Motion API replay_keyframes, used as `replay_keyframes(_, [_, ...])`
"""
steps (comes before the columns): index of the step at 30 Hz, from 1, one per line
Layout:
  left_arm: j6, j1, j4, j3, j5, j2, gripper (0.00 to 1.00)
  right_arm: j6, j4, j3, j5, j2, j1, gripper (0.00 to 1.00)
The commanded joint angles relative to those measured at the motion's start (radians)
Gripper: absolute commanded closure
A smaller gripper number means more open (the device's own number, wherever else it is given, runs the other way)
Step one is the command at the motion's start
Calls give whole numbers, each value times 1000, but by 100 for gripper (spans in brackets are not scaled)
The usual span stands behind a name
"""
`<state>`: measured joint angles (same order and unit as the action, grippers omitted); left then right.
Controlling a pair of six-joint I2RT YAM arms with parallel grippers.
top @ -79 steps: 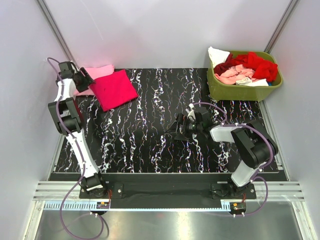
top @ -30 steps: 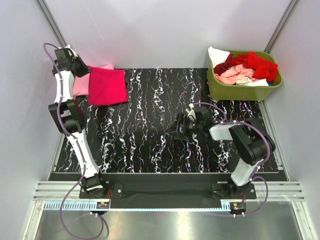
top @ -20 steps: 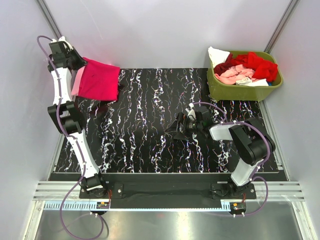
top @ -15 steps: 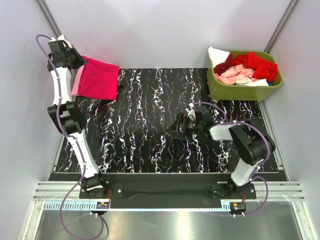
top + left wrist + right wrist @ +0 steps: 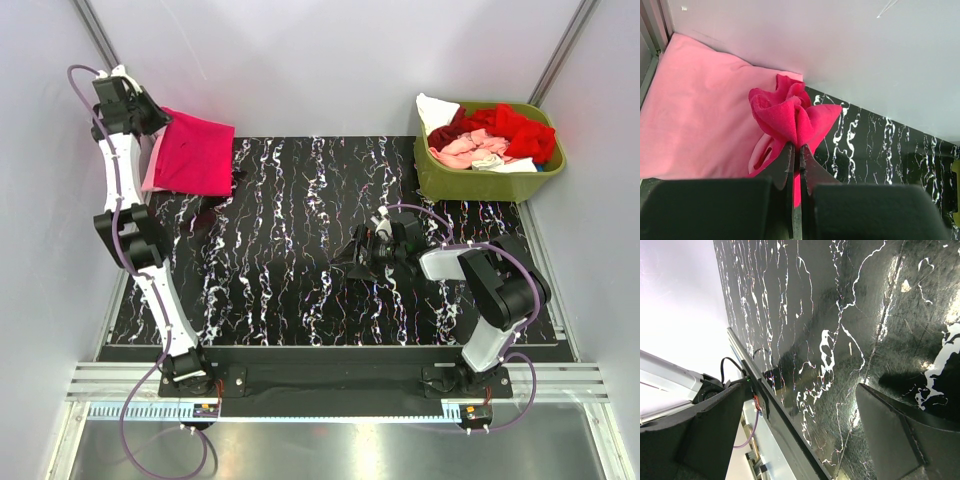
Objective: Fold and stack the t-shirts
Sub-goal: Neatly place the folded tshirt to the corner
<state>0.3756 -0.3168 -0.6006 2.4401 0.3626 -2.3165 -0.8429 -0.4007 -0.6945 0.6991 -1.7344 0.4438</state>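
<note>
Lifted off the desk (image 5: 300,260) since the earlier view, the magenta t-shirt (image 5: 195,152) now hangs bunched at the far-left corner, the left end effector (image 5: 795,147) clamped tight on its far edge. It hangs over the flat light pink t-shirt (image 5: 695,115). The right end effector (image 5: 800,390) has not shifted, its fingers spread apart low over the desk's middle, and the remaining t-shirts (image 5: 490,135), red, salmon and white, lie heaped in the green basket (image 5: 480,182) at the far right.
</note>
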Motion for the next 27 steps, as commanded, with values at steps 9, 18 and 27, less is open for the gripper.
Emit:
replay_keyframes(9, [2, -10, 131, 77, 22, 152, 100, -4, -55, -19, 16, -5, -8, 0])
replay_keyframes(18, [-4, -11, 137, 65, 36, 98, 100, -7, -49, -26, 19, -13, -10, 0])
replay_keyframes(27, [-7, -31, 228, 88, 98, -9, 100, -12, -46, -30, 19, -20, -11, 0])
